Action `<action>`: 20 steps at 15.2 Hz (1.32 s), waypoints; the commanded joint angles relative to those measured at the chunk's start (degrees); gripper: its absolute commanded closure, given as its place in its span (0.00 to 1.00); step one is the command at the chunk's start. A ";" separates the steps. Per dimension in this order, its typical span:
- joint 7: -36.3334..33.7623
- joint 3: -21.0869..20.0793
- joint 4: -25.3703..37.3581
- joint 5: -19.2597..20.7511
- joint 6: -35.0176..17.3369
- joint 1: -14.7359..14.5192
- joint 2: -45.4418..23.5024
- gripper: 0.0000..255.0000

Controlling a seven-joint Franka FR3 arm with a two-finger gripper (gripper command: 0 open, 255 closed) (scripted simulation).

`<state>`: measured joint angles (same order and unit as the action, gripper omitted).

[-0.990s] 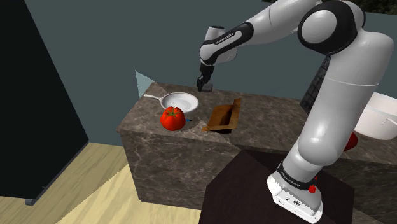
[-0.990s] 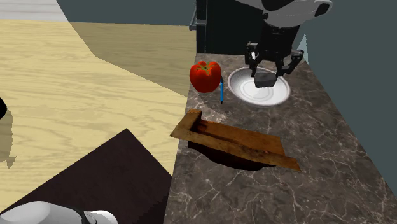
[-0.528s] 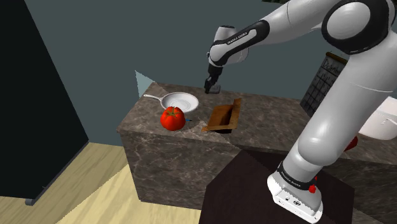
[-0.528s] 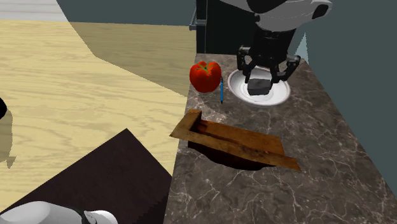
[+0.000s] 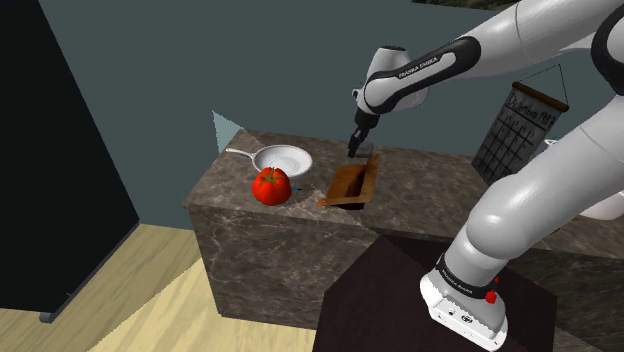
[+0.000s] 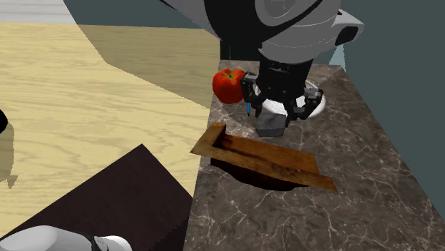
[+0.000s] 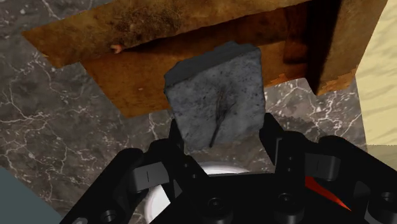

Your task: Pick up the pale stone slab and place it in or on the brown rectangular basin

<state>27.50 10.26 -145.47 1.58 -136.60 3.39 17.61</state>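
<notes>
Done: grey stone slab lifted off the counter, clamped between the gripper's fingers
Slab now: airborne at the brown basin's far edge
Left: carry over, lower, release

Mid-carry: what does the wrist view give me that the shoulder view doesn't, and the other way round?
Wrist view: the gripper shut on the grey stone slab, its fingers clasping opposite sides, with the slab seen against the edge of the brown basin.
Shoulder view: the red tomato near the counter's edge, the arm stretching from its stand, and the gripper's height above the counter.
Both: the gripper beside the basin, which is sunk in the marble counter.
</notes>
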 commanded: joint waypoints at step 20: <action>1.81 1.23 -6.73 -1.01 -11.72 -0.23 -5.02 1.00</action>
<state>29.31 11.50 -152.21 0.56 -148.32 3.16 12.59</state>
